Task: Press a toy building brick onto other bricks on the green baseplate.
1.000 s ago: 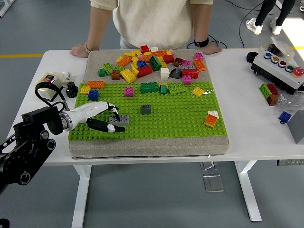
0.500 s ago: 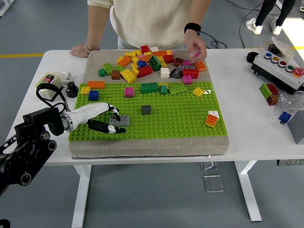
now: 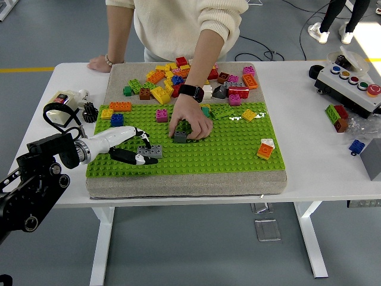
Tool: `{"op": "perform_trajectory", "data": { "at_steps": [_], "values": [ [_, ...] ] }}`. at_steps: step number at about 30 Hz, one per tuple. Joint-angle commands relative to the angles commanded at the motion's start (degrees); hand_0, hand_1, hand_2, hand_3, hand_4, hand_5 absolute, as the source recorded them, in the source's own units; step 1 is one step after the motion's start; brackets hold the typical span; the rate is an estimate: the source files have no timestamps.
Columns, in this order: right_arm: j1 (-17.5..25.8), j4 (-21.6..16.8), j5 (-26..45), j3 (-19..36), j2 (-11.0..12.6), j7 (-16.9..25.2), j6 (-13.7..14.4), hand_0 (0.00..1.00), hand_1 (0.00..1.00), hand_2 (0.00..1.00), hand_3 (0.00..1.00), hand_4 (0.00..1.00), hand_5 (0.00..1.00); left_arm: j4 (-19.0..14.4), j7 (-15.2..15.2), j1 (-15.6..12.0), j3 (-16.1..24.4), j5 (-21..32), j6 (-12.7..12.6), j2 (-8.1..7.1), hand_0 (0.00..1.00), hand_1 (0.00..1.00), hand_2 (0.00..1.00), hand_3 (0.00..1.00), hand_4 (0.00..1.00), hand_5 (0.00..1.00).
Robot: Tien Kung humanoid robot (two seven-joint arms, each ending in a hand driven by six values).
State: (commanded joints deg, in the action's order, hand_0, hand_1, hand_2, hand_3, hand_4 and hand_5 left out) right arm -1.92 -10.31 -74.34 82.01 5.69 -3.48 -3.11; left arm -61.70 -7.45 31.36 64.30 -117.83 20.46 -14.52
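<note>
— Where is the robot's left hand [image 3: 132, 149]?

— It reaches in from the left over the green baseplate [image 3: 238, 156], close to the baseplate's near-left corner. Its fingers are pinched narrow around a long grey brick [image 3: 149, 151], one fingertip on top of it and the thumb below, toward the near edge. The brick sits flat on the studs.

— And the right hand?

— It does not show.

— What is the person doing?

— A person stands at the table's far side. One arm stretches over the pile of loose bricks [image 3: 178, 77] on the bare far strip of the grey pad [image 3: 178, 186]. That hand [image 3: 191, 123], with a black watch on the wrist, lies over a small dark grey brick [image 3: 180, 137] near the middle of the baseplate, the fingers curled over it and a green piece. The other hand [image 3: 100, 63] rests flat on the white table [image 3: 321, 161], by the pad's far-left corner.

— Anything else on the baseplate?

— An orange and white brick [image 3: 265, 148] near the right edge, a pink brick [image 3: 161, 115] and a blue brick [image 3: 116, 119] toward the far-left corner.
</note>
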Motion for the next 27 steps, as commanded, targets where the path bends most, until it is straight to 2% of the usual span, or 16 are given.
{"op": "perform_trajectory", "data": {
  "at_steps": [9,10,15,16,21,22,27],
  "values": [
    [-0.08,0.0,0.08,-0.08,-0.03,0.07,-0.02,0.76,0.687,0.733,0.691,0.969,0.49,-4.54,0.32,-0.47,1.81,1.0,-0.27,-0.54,0.998,0.925,0.881,0.64,0.998,0.748],
    [-0.09,0.0,0.07,-0.09,-0.03,0.07,-0.02,0.759,0.687,0.733,0.692,0.969,0.49,-4.76,0.35,-0.5,1.91,1.05,-0.33,-0.58,0.998,0.882,0.847,0.668,0.998,0.746],
    [-0.13,0.0,0.09,-0.03,0.03,0.09,-0.06,0.759,0.687,0.733,0.692,0.969,0.49,-5.46,0.4,-0.39,3.17,1.82,-2.53,-0.75,0.998,0.882,0.847,0.668,0.998,0.746],
    [-0.13,0.0,0.09,-0.01,0.08,0.09,-0.08,0.759,0.687,0.732,0.691,0.968,0.49,-5.53,0.38,-0.26,3.4,2.08,-3.25,-0.78,0.998,0.812,0.786,0.732,0.998,0.655],
    [-0.19,0.0,0.06,0.12,0.2,0.09,-0.12,0.759,0.687,0.732,0.691,0.968,0.49,-5.52,0.28,0.02,4.11,2.71,-4.43,-0.69,0.998,0.812,0.786,0.732,0.998,0.655],
    [-0.2,0.0,0.09,0.12,0.21,0.1,-0.13,0.759,0.687,0.733,0.691,0.968,0.489,-5.54,0.26,0.05,4.23,2.94,-4.48,-0.67,0.977,0.793,0.781,0.757,0.998,0.59],
    [-0.25,0.0,0.17,0.23,0.2,0.12,-0.19,0.759,0.687,0.733,0.691,0.968,0.489,-5.62,0.31,0.27,4.94,3.7,-4.54,-0.68,0.977,0.793,0.781,0.757,0.998,0.59]
  ]
}}
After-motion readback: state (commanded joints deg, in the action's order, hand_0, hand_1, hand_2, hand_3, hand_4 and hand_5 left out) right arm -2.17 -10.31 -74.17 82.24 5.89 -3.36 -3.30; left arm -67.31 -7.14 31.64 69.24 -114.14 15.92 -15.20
